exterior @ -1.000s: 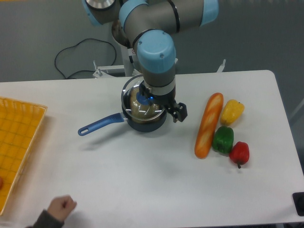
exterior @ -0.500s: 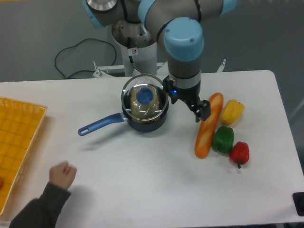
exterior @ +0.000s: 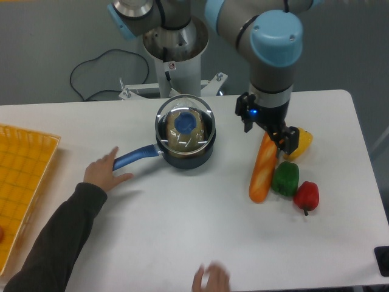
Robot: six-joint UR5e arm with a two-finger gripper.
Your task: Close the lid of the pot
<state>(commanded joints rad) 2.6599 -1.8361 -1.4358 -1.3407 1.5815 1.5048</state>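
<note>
My gripper (exterior: 281, 135) hangs over the top of the baguette (exterior: 262, 169), beside the yellow pepper (exterior: 300, 141), well apart from the pot (exterior: 185, 152). It carries nothing; the jaws are parted. The lid (exterior: 185, 125) sits on the pot, blue knob up and centred, rim roughly level with the pot's rim, something pale showing through the glass. So I judge the closing done and this the retreat. What's next is only to stay clear, because a person's hand (exterior: 104, 172) is on the end of the pot's long handle, and a second hand (exterior: 211, 279) blurs at the near edge. Any move back toward the pot would risk those fingers. Around me: a green pepper (exterior: 285, 178) and red pepper (exterior: 306, 194) beside the baguette, a white table (exterior: 182, 231), a yellow basket (exterior: 21, 182) at the left edge, and a grey floor with a black cable (exterior: 97, 76) beside my base
</note>
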